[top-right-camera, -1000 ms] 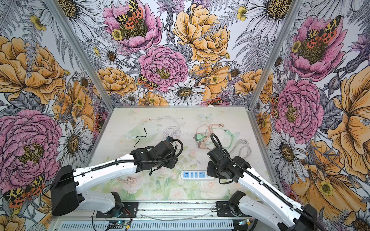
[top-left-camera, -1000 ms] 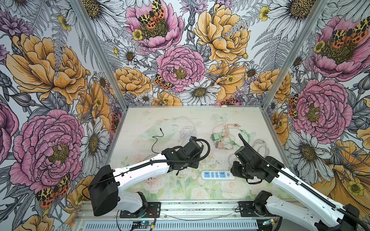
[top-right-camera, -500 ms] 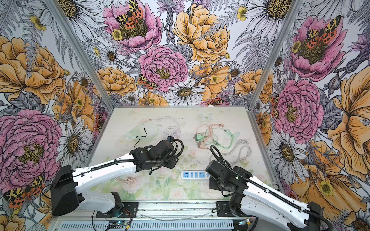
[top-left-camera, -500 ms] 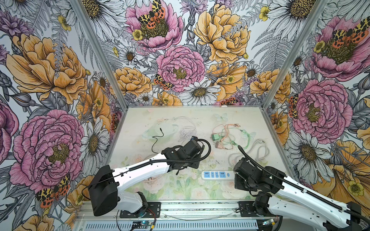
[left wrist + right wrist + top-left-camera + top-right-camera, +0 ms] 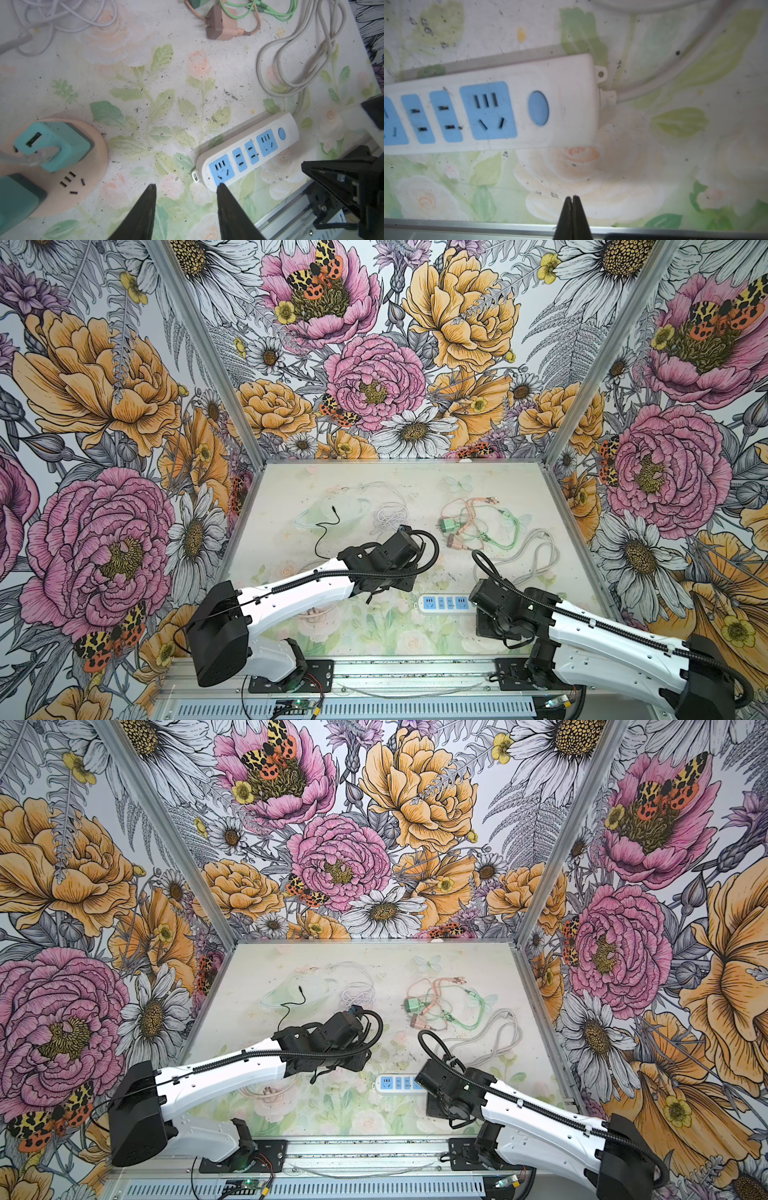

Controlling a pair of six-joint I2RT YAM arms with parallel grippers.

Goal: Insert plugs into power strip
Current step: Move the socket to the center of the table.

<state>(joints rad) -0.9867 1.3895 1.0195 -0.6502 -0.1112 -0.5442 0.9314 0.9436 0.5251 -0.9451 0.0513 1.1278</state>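
White plastic, blue socket faces: the white power strip (image 5: 444, 602) lies flat near the front edge of the tabletop (image 5: 540, 489). Taking the far wall as 12, its long axis runs 9-to-3. Every socket is empty. A grey cord (image 5: 270, 62) leaves its switch end and loops off toward 1 o'clock.

Two teal plugs (image 5: 56, 143) are already seated in a round pink strip (image 5: 93, 149), seen only from the left wrist; my left arm hides it from above. Two are loose: the green plug (image 5: 448, 526) and the pink-brown plug (image 5: 456, 544). They lie side by side in the cable tangle, about 12 o'clock from the white strip and well apart from it.

Left gripper (image 5: 187, 186): spread partway, nothing in it, above the tabletop near the strip's plain end, on its 9 o'clock side. Right gripper (image 5: 572, 197): pressed together, empty, low beside the switch end on the 6 o'clock side.

The next pick turns on the pink-brown plug. It sits roughly 2 o'clock from my left gripper and 11 o'clock from my right. It lies on its side, prongs toward 9 and cable trailing toward 3, I think; it is small from above. Which arm is nearer I cannot settle, as both tips sit under the arms. My judgement is that the left is readier, being already spread. Green cable crosses that plug and may drag.
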